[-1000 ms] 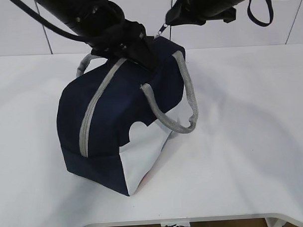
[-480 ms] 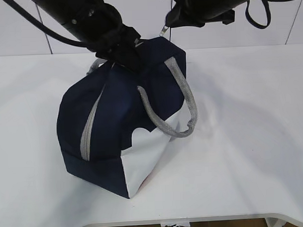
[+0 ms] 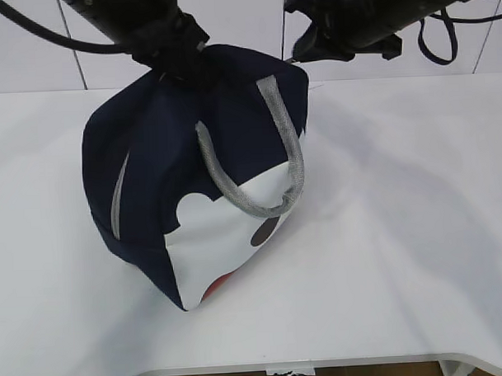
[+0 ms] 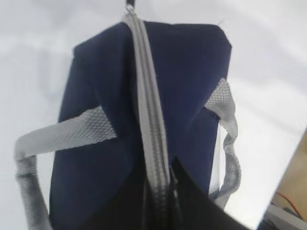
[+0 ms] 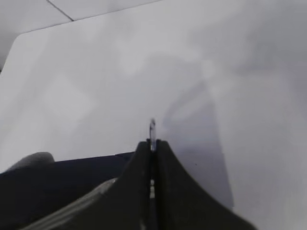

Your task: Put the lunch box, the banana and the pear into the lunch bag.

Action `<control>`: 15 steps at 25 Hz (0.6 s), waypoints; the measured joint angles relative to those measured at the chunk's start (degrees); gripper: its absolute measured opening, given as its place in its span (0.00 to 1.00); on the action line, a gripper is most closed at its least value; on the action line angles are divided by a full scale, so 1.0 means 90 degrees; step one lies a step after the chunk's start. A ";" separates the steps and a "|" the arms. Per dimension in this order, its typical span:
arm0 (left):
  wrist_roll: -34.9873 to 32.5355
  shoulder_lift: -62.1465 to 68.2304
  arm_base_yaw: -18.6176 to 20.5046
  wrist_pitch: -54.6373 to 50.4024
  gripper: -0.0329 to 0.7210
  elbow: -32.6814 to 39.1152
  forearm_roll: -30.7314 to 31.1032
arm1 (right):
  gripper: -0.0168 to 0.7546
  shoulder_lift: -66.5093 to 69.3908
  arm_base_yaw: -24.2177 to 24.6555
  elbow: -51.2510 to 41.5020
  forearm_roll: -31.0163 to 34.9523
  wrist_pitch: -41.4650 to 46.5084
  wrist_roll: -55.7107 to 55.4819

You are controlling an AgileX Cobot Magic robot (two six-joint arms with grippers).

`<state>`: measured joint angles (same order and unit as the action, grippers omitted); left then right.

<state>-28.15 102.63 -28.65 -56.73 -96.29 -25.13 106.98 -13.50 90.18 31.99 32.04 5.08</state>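
Observation:
The navy lunch bag (image 3: pixel 151 158) stands tilted on the white table, its grey zipper (image 4: pixel 148 105) closed along the top. My left gripper (image 3: pixel 180 58) is shut on the bag's top seam at the zipper, with its jaws on either side of the zipper (image 4: pixel 160 191). My right gripper (image 3: pixel 300 56) is shut on the metal ring pull (image 5: pixel 152 125) at the bag's far end (image 5: pixel 152 143). A grey handle (image 3: pixel 266 154) hangs over the white panel with a dark dot (image 3: pixel 265 230). The lunch box, banana and pear are out of view.
The white table (image 3: pixel 417 232) spreads around the bag, with its front edge (image 3: pixel 323 365) near the bottom of the exterior view. A white wall stands behind. Black cables hang from the right arm (image 3: pixel 431 21).
The left gripper has risen and pulled the bag's top up and left. The bag is still tilted, and the white panel's dark dot now shows.

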 joint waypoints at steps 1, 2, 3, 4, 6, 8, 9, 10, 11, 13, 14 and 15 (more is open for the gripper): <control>-0.0014 -0.0026 0.0000 0.0097 0.06 -0.0002 0.0030 | 0.02 0.0058 0.0043 0.0000 0.0000 0.0000 0.0000; -0.0014 -0.0026 0.0000 0.0097 0.06 -0.0002 0.0030 | 0.02 0.0134 0.0092 0.0000 0.0000 0.0000 0.0000; -0.0014 -0.0026 0.0000 0.0097 0.06 -0.0002 0.0030 | 0.02 0.0207 0.0141 0.0000 -0.0027 -0.0012 0.0000; -0.0036 -0.0113 0.0000 0.0403 0.06 0.0021 0.0080 | 0.02 0.0309 0.0182 0.0003 -0.0039 -0.0043 0.0000; -0.0047 -0.0139 0.0000 0.0480 0.06 0.0000 0.0094 | 0.02 0.0468 0.0194 0.0013 -0.0053 -0.0088 0.0000; -0.0049 -0.0139 0.0000 0.0548 0.06 -0.0052 0.0109 | 0.02 0.0632 0.0194 0.0016 -0.0053 -0.0091 0.0000; -0.0049 -0.0139 0.0000 0.0549 0.06 -0.0077 0.0124 | 0.02 0.0688 0.0194 0.0016 -0.0053 -0.0091 0.0000; -0.0049 -0.0139 0.0000 0.0549 0.06 -0.0077 0.0124 | 0.02 0.0744 0.0194 0.0028 -0.0035 -0.0091 0.0000; -0.0049 -0.0139 0.0000 0.0549 0.06 -0.0077 0.0124 | 0.02 0.0788 0.0194 0.0027 -0.0002 -0.0091 0.0000; -0.0061 -0.0139 0.0000 0.0597 0.06 -0.0097 0.0163 | 0.02 0.0827 0.0194 0.0040 0.0049 -0.0091 0.0000; -0.0072 -0.0139 0.0000 0.0607 0.06 -0.0097 0.0163 | 0.02 0.0826 0.0194 0.0040 0.0061 -0.0091 0.0000; -0.0072 -0.0139 0.0000 0.0607 0.06 -0.0097 0.0163 | 0.02 0.0826 0.0194 0.0049 0.0061 -0.0102 0.0000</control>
<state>-28.80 101.37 -28.65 -51.27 -97.17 -23.66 114.42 -11.76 90.62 32.55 31.13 5.08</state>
